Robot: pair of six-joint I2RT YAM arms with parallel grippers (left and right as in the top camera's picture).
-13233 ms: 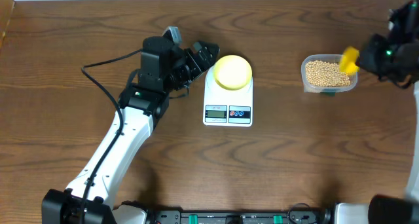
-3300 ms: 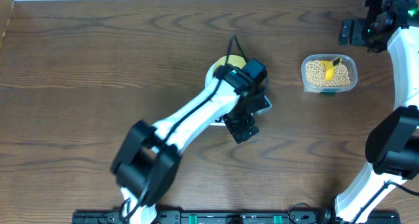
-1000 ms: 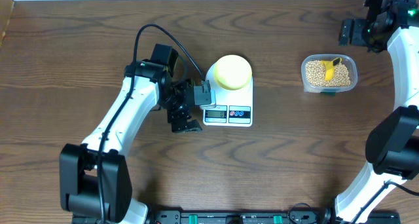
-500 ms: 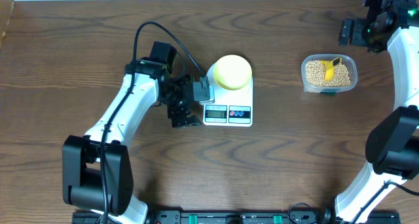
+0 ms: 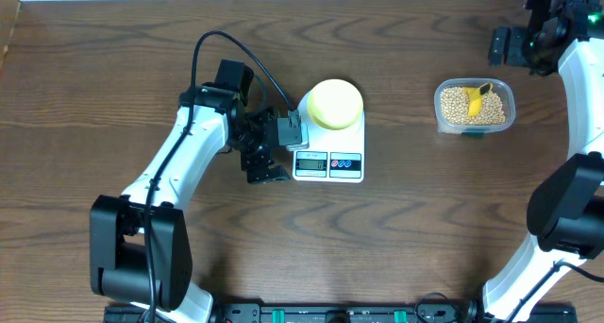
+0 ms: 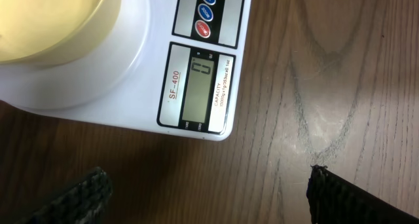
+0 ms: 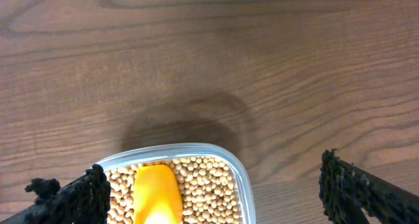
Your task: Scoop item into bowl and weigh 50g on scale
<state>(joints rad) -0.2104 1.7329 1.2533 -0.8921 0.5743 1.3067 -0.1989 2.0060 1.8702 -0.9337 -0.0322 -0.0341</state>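
Beans (image 5: 458, 108) look light, loose and rolly; grip the scoop (image 5: 478, 96) by its handle. Left tool (image 6: 206, 188) and right tool (image 7: 209, 185) are spread, empty.

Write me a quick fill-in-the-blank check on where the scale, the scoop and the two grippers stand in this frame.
1. The bowl sits on the scale, whose display reads ____.
2. The yellow scoop lies in the clear tub, on top of the ____.
3. The left gripper and the right gripper both hold nothing; their fingers are ____.

Missing words: 0; beans; open.
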